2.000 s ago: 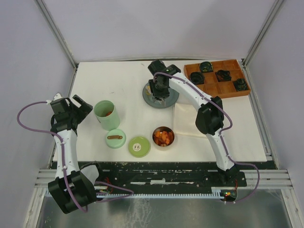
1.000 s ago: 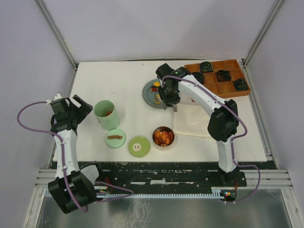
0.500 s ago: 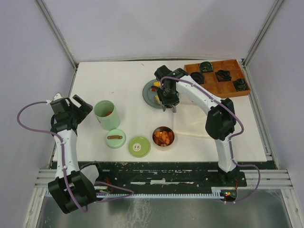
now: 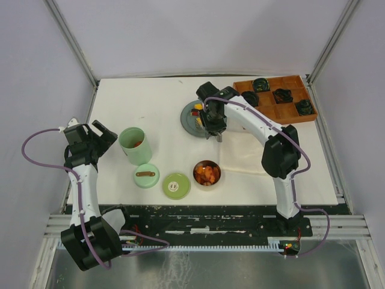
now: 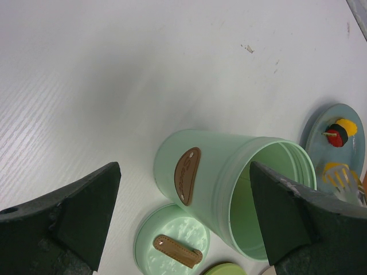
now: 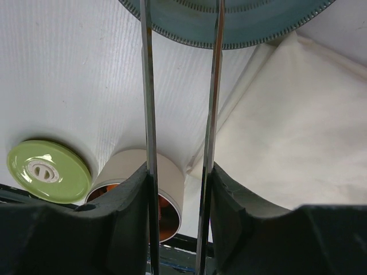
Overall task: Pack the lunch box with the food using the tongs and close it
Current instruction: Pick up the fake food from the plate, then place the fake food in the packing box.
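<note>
My right gripper (image 4: 214, 124) is shut on the silver tongs (image 6: 215, 86), whose two arms run up between its fingers toward the near edge of the grey-blue plate (image 4: 191, 120); their tips are out of the wrist view. Bite-size food (image 4: 197, 111) lies on that plate, and a yellow, red and black piece (image 5: 339, 130) shows in the left wrist view. The steel bowl (image 4: 207, 173) holds orange pieces. The mint-green canister (image 4: 135, 144) stands open with its flat lid (image 4: 146, 175) and the lime-green lid (image 4: 176, 185) beside it. My left gripper (image 4: 96, 135) hangs open left of the canister.
A folded cream cloth (image 4: 240, 150) lies right of the plate, under the right arm. The compartmented wooden tray (image 4: 277, 99) with dark objects sits at the back right. The table's left edge runs close behind the left gripper.
The right gripper with the tongs came off the plate's middle to its near right edge, then edged slightly back toward the plate. The left arm has not moved.
</note>
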You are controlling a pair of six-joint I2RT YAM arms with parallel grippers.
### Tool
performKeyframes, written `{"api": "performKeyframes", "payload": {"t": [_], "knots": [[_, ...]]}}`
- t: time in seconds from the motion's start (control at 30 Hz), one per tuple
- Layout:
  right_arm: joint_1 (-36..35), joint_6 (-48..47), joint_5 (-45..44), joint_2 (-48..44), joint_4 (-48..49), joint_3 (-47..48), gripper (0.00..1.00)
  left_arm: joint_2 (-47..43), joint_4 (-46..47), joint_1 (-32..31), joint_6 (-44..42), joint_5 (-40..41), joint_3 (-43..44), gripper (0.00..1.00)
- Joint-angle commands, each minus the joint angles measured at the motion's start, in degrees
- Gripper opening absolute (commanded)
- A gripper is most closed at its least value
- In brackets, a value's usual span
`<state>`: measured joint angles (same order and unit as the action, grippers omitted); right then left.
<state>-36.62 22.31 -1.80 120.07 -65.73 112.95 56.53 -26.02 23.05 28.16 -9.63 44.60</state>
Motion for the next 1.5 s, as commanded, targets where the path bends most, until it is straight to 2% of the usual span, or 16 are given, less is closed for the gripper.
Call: {"api": "performKeyframes", "payload": {"t": [0.0,0.3,0.53,0.7,0.87,1.07,1.47], "knots": [[0.2,2.3,1.3,-8.0,5.2,-0.4,0.4,-0.3,2.2,0.2,1.2,-1.1,0.1,0.99],[0.0,7.7,14.1,-15.2,15.6,-4.6,0.4,-0.5,2.1,0.2,1.2,-0.9,0.1,0.99],[-3.5,9.2,24.9,-15.8,21.9,-3.4,0.41,-0.5,2.1,0.2,1.1,-0.9,0.0,1.0],[-8.9,5.3,24.6,-11.3,17.0,4.8,0.41,-0.5,2.1,0.2,1.2,-0.9,0.1,0.99],[-14.9,-0.8,20.3,-4.9,8.4,16.0,0.41,-0.5,2.1,0.2,1.2,-0.8,0.1,1.0],[-18.4,-4.8,15.9,-0.7,3.7,23.1,0.42,-0.5,2.0,0.2,1.3,-0.7,0.1,1.0],[-20.7,-7.8,12.7,3.0,0.2,27.5,0.43,-0.5,2.0,0.2,1.4,-0.8,0.1,1.0]]}}
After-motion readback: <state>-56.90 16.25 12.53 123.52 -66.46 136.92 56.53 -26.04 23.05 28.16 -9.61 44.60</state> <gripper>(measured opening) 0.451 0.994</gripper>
